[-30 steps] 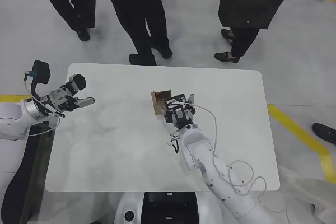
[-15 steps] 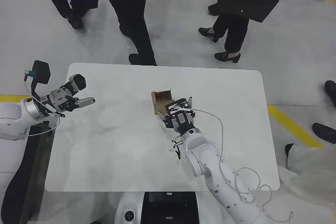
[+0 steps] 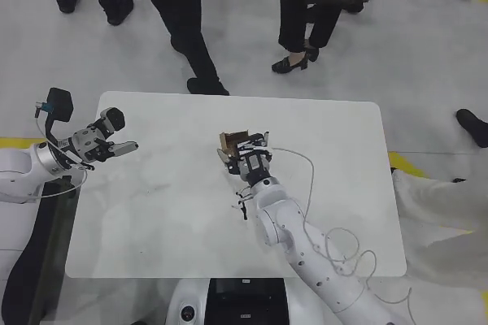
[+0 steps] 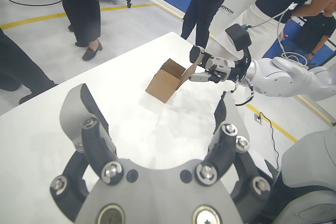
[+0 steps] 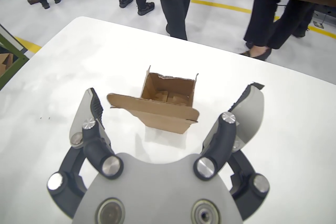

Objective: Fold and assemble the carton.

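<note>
right pincer slid left, now apart astride the raised flap of the open box mid worktop, so flap folding looks next. left pincer apart, unmoved by the left edge.

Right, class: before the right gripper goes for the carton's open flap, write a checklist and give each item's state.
1. Carton upright on table: ok.
2. Carton closed: not ok, one flap sticks out.
3. Right gripper open astride the flap: ok.
4. Fingers touching flap: cannot tell.
5. Left gripper bracing carton: not ok, open, apart at table's edge.
</note>
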